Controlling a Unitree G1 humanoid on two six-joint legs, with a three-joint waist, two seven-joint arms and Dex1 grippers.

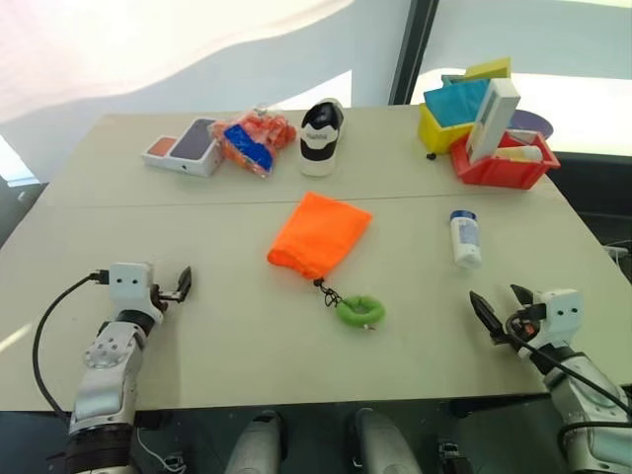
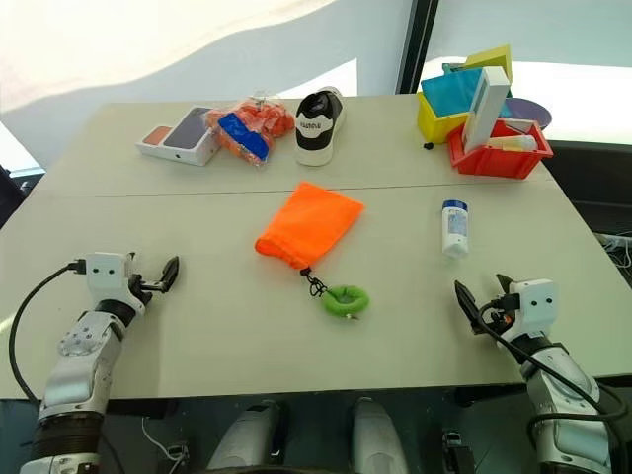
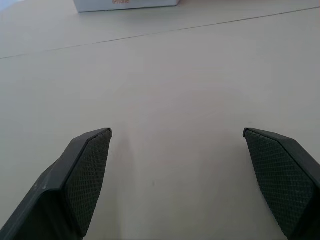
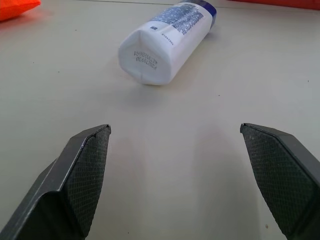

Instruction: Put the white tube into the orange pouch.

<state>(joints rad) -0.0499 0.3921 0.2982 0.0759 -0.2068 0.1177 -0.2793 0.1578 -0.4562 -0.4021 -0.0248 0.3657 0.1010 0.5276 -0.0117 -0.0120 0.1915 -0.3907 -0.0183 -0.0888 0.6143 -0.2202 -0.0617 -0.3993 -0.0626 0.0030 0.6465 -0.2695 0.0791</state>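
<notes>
Orange pouch (image 1: 319, 233): lying flat around the middle of the beige table (image 1: 197, 326), mouth end toward the robot, not touched by anything.
Cord: thin black cord (image 1: 327, 291) runs out of the pouch mouth to a chunky green loop (image 1: 360, 311) sitting just in front of it.
White tube (image 1: 464, 238): on its side, on the robot's right of the pouch and well apart from it, blue cap pointing toward the far edge. In the right wrist view its flat white bottom end (image 4: 150, 60) faces the gripper, with printed label text along the side.
Right gripper (image 1: 503, 308): hovering low near the front right edge, fingers spread wide, nothing between them. The tube is straight ahead of it but there's still bare table in between.
Left gripper (image 1: 171, 286): over on the front left, also splayed wide and empty, just plain tabletop between its fingers (image 3: 85, 175).
Far left stuff: a flat phone box (image 1: 185, 146) with a crinkly orange-and-blue snack packet (image 1: 253, 140) right beside it.
Shoe: one white-and-black sneaker (image 1: 321, 135) next to the packet, heel toward the pouch.
Far right corner: a red bin (image 1: 504, 169) with a tall white box (image 1: 491, 119) standing tilted in it, and a yellow bin (image 1: 435, 128) behind it holding something teal (image 1: 459, 102).
Table seam: a thin line (image 1: 148, 204) runs across the tabletop between the far clutter and the pouch.
</notes>
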